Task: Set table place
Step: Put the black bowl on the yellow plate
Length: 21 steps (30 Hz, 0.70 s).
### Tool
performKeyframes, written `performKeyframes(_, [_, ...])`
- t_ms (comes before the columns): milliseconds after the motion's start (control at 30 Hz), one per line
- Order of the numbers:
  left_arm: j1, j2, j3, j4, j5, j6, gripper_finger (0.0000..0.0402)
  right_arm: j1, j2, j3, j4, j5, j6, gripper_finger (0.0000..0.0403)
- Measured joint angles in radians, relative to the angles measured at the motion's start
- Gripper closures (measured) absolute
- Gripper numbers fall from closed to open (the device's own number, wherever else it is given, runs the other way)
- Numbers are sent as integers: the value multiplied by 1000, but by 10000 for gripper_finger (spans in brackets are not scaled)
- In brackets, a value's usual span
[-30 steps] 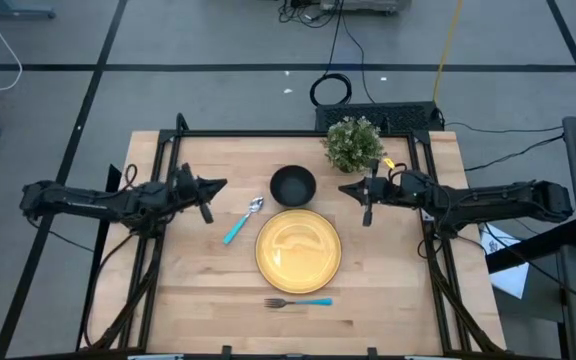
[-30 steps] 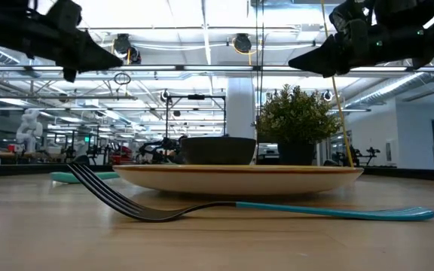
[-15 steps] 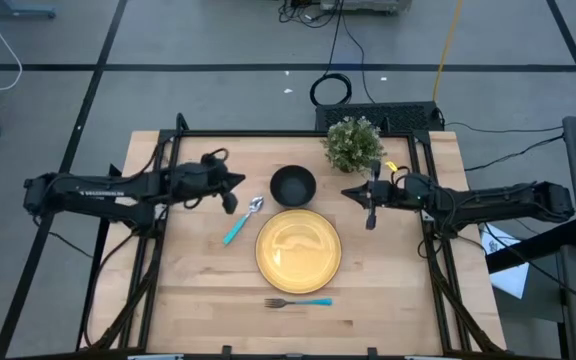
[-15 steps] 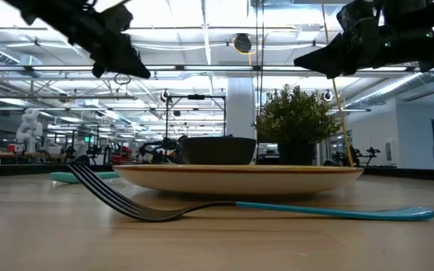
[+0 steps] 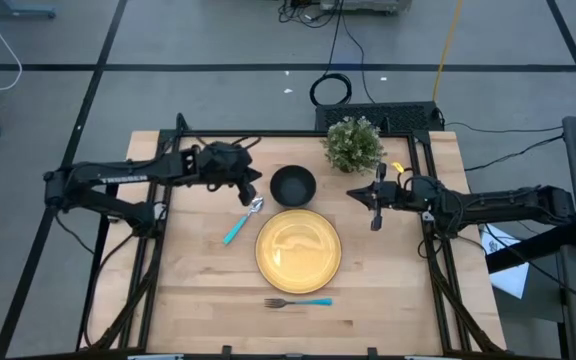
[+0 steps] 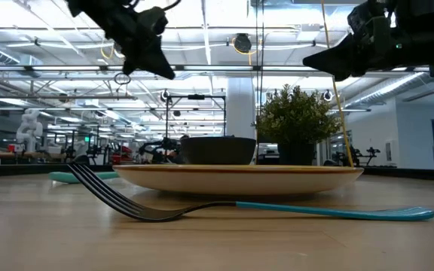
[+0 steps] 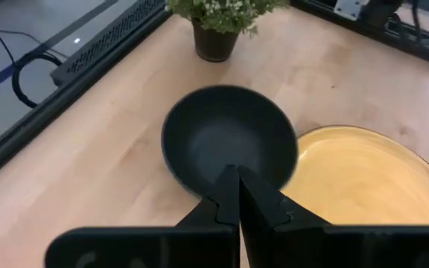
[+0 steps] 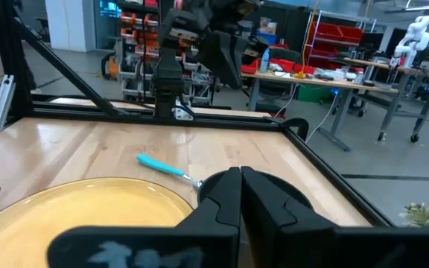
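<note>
A round yellow plate lies at the table's middle, a black bowl just beyond it on the far side. A spoon with a turquoise handle lies left of the plate. A fork with a turquoise handle lies near the front edge. My left gripper is shut and empty, high above the table between spoon and bowl; the bowl is in the middle of its wrist view. My right gripper is shut and empty, in the air right of the bowl.
A small green potted plant stands at the far edge, right of the bowl, close to my right gripper. The black metal frame edges the wooden table. Bare wood lies to the plate's left and right.
My left gripper has gone toward the table's right edge, from the left side to a spot above the spoon's bowl end, beside the black bowl. My right gripper has drifted slightly right. The tableware has not moved.
</note>
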Motion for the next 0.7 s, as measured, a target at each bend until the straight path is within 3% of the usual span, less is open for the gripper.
performKeyframes(233, [53,115,91,-25,115,7,401,1,-2,0,0,0,19,403])
performKeyframes(700, [80,173,109,-50,120,33,401,0,-2,0,-8,0,23,403])
